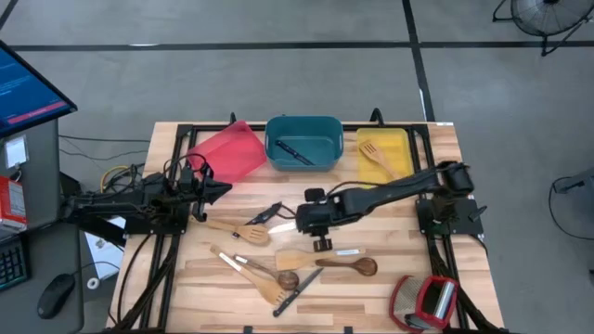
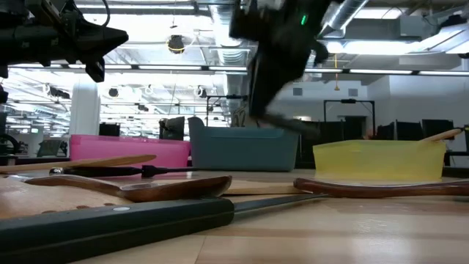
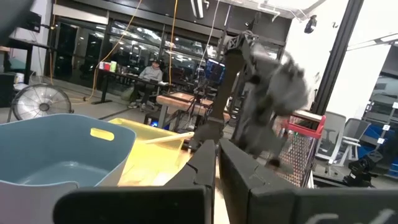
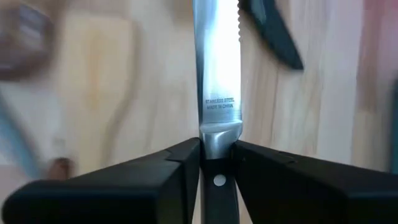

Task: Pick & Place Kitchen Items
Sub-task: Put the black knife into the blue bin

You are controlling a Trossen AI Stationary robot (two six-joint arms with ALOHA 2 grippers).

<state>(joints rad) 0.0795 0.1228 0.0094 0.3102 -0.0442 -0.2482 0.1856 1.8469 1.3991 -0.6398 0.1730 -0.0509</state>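
Observation:
My right gripper [image 1: 306,223] hangs over the middle of the table, shut on a black-handled knife whose silver blade [image 4: 217,62] sticks out from the fingers. In the low view the gripper [image 2: 275,66] is a blur above the table, and the knife [image 2: 282,122] slants below it. Wooden spatulas [image 1: 239,230], a wooden spoon [image 1: 348,267] and more knives [image 1: 297,289] lie flat on the tabletop. Another knife [image 1: 295,151] lies in the teal tray [image 1: 320,125], and a slotted spatula [image 1: 376,158] in the yellow tray [image 1: 401,139]. My left gripper [image 1: 221,190] waits shut at the table's left. My right gripper pinches the knife between its two fingers at the handle's blade end [image 4: 217,182], just behind the bolster. The fingers come slanting down from the table's right and cross the knife. The blade points onward toward the table's left. The knife is lifted clear of the tabletop.
A red tray [image 1: 227,148] sits tilted at the far left, beside the teal and yellow trays along the far edge. A bulky red-and-silver object [image 1: 422,301] stands at the near right corner. Black frame rails [image 1: 167,250] run along both table sides.

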